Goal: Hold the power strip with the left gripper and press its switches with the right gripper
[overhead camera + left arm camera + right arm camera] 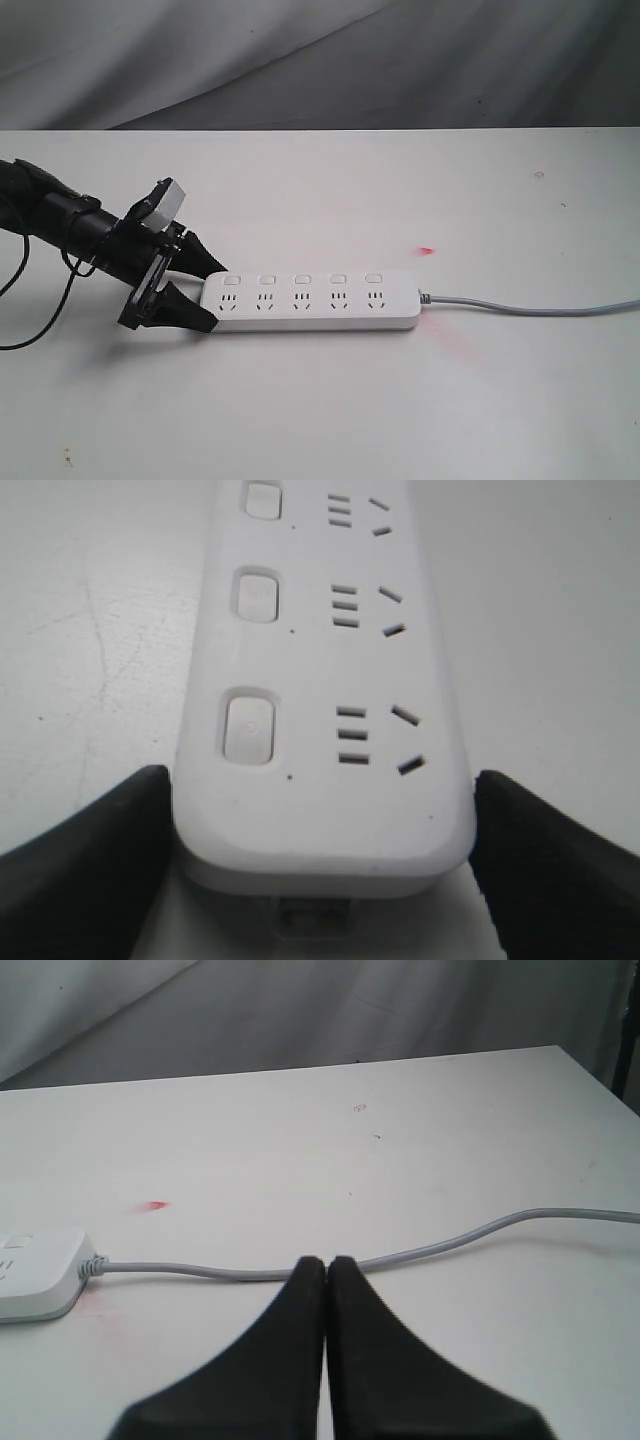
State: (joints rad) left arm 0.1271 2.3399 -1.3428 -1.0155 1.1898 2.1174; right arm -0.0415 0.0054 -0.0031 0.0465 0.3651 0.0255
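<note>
The white power strip point(310, 300) lies flat on the table with its grey cord point(520, 307) running off to the right. Its five square switches point(302, 280) sit in a row above the sockets. My left gripper point(213, 298) straddles the strip's left end, one black finger on each long side. In the left wrist view both fingers point(120, 850) press the sides of the strip point(320, 820), close to the nearest switch point(248, 726). My right gripper point(326, 1262) is shut on nothing, above the cord point(440, 1245), with the strip's cord end point(35, 1275) off to one side. It is out of the exterior view.
The white table point(400, 400) ends at a grey cloth backdrop point(320, 60). A small red spot point(427, 250) and a faint red smear mark the surface near the strip's cord end. The left arm's black cables point(20, 300) trail at the left edge.
</note>
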